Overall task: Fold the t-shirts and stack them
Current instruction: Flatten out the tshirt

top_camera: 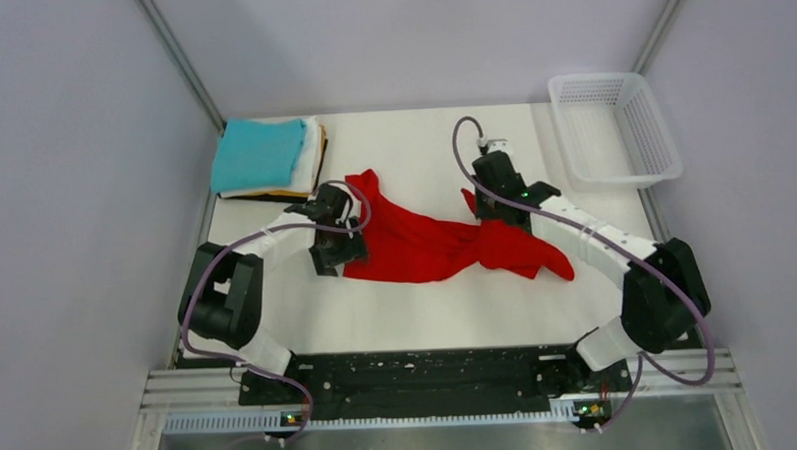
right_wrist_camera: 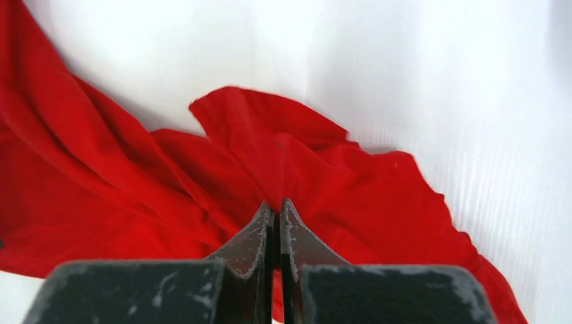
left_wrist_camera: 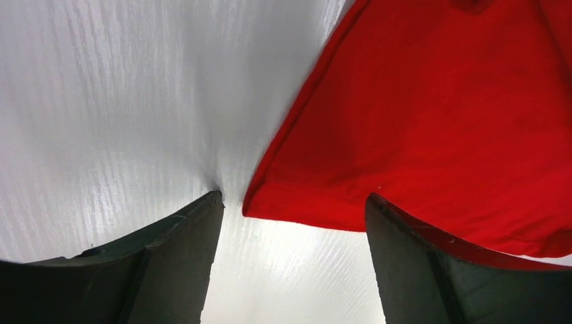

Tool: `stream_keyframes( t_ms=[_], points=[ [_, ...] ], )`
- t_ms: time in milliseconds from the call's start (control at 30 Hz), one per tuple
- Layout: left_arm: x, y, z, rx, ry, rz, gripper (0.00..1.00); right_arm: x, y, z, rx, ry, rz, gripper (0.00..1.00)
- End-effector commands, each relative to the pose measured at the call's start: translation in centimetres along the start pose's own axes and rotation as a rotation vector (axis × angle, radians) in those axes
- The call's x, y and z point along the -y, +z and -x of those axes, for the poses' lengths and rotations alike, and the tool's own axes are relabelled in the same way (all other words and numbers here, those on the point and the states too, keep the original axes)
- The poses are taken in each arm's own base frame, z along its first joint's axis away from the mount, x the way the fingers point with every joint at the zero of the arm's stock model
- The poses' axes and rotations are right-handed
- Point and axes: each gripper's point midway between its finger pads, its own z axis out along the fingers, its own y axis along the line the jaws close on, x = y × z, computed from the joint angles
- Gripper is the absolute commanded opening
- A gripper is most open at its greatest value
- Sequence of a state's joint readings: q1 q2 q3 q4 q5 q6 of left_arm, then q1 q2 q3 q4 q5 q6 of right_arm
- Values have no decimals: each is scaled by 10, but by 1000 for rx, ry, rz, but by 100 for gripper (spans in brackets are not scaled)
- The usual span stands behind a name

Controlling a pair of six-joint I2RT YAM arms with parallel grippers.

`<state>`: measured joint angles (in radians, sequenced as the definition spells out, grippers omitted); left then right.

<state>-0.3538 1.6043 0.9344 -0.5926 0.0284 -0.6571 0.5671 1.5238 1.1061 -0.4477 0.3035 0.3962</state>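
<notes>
The red t-shirt [top_camera: 425,246] lies crumpled and stretched across the middle of the white table. My left gripper [top_camera: 343,253] is open at the shirt's left edge. In the left wrist view the shirt's hemmed corner [left_wrist_camera: 270,199] lies between the fingers [left_wrist_camera: 168,256], and my gripper [left_wrist_camera: 293,202] holds nothing. My right gripper [top_camera: 494,217] is shut on a raised fold of the red shirt [right_wrist_camera: 283,155]; the jaws [right_wrist_camera: 276,206] pinch the cloth. A folded stack with the teal t-shirt [top_camera: 260,155] on top sits at the back left, with white, yellow-orange and dark edges below it.
A white plastic mesh basket [top_camera: 662,141] stands at the back right corner. Grey walls enclose the table on three sides. The bare table [top_camera: 428,319] lies between the shirt and the arm bases.
</notes>
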Motion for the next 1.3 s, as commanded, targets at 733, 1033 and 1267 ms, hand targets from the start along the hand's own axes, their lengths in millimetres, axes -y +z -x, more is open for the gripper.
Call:
stream_keyframes(
  t_ms=[733,1033,1267],
  points=[
    [42,1,25,96,120,49,0,61,-72,49,475,325,-89,0],
    [118,-204,148,674,161,-209,0,98,-199,142,891,396,-92,0],
    [136,-409,172,1183,248,-500,0,122,-338,186,1140,390,-23,0]
  ],
)
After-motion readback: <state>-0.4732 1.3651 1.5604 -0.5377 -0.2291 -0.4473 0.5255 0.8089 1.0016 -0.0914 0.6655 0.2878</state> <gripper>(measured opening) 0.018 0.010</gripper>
